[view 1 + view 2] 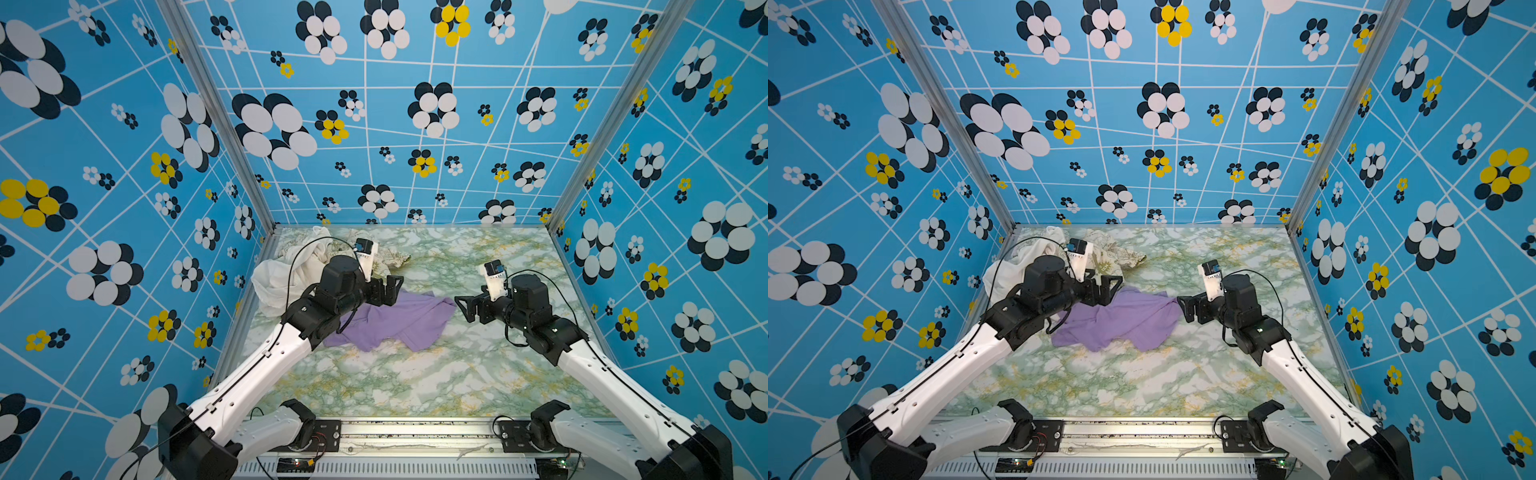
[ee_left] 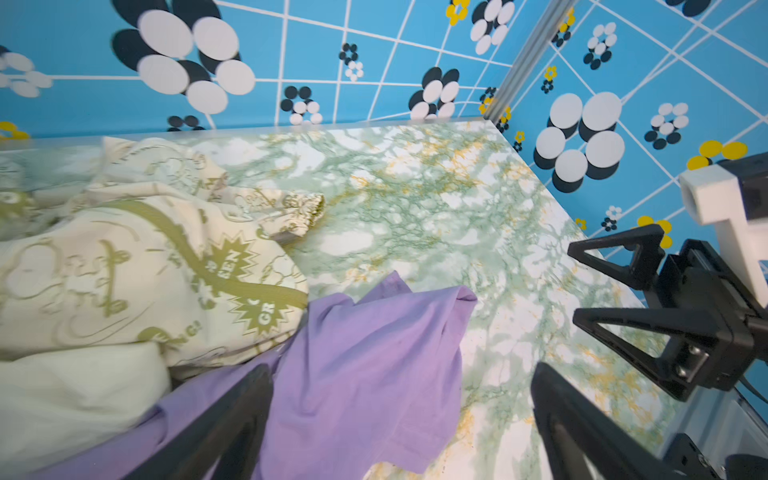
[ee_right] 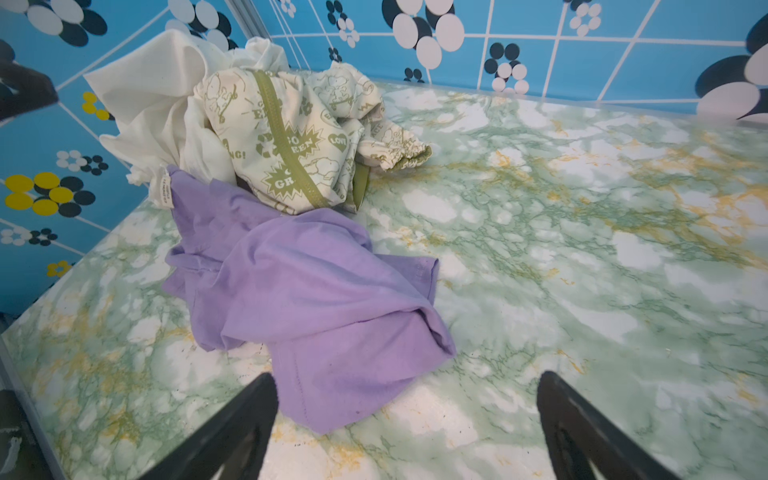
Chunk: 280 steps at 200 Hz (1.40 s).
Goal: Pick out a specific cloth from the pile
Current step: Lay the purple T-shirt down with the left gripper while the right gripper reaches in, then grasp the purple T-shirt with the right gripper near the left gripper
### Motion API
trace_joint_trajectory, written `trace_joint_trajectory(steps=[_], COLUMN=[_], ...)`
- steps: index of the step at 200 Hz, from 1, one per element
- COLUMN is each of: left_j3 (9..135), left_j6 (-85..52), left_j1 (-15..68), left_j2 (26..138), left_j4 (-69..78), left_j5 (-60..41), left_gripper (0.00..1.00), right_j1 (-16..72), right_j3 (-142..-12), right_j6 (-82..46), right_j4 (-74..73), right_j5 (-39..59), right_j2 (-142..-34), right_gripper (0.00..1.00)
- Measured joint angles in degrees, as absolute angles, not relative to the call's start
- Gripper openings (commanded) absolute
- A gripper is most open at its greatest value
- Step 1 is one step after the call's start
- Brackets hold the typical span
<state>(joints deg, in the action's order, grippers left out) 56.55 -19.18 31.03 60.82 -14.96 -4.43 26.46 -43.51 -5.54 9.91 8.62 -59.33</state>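
On the counter (image 1: 415, 382) the purple cloth (image 1: 399, 324) touches the pile (image 1: 282, 266); the left gripper (image 1: 395, 290) and right gripper (image 1: 462, 309) gape empty; best lift the left one straight up, snagging nothing.

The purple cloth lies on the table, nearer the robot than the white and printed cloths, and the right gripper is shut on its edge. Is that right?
No. The right gripper is open, jaws wide apart, clamping nothing, as the right wrist view shows. The rest holds: the purple cloth lies on the table, nearer the robot than the white cloth and the printed cloth.
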Motion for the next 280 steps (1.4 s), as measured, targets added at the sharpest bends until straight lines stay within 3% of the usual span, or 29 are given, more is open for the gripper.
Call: trace_joint_trajectory(steps=[95,189,209,280], left_j3=[45.3,44.4,43.9,42.5], left_j6=[-22.1,-22.9,-22.9,-22.9], left_j1=[23.8,19.9,19.5,19.3], left_j2=[45.8,41.7,40.5,37.3], left_j4=[-20.4,-22.7,-22.7,-22.3], left_j5=[0.2,2.2,2.2,2.1], left_gripper=[0.99,0.99,0.99,0.99], right_j1=[49.5,57.8,57.8,57.8], right_j3=[-60.5,-73.5,-74.3,-73.8], right_j6=[4.8,15.4,16.4,14.6], right_j4=[15.1,22.2,22.3,19.2], right_j5=[-4.8,-15.9,-17.4,-20.2], right_j2=[-85.9,-107.3,-109.4,-110.1], right_gripper=[0.92,0.87,0.67,0.1])
